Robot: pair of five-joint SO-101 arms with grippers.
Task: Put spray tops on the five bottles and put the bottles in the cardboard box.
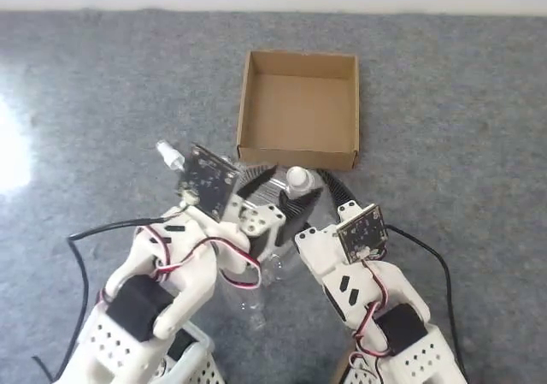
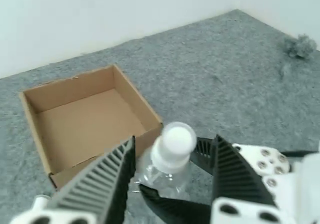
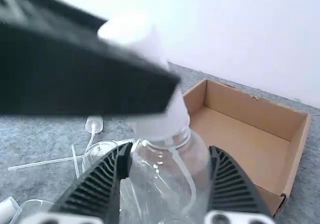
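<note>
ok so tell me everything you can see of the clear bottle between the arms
The clear plastic bottle is upright, just in front of the open brown cardboard box. A white spray top sits on its neck, its thin tube hanging inside. The right end effector grips its body; the open left end effector flanks the top.

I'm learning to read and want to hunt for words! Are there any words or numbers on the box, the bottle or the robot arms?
There is no text here that can be read.
The cardboard box: plain brown, no print.
The bottle: clear, no label.
The wrist board and the other wrist board: only tiny specks, too small to read.
</note>
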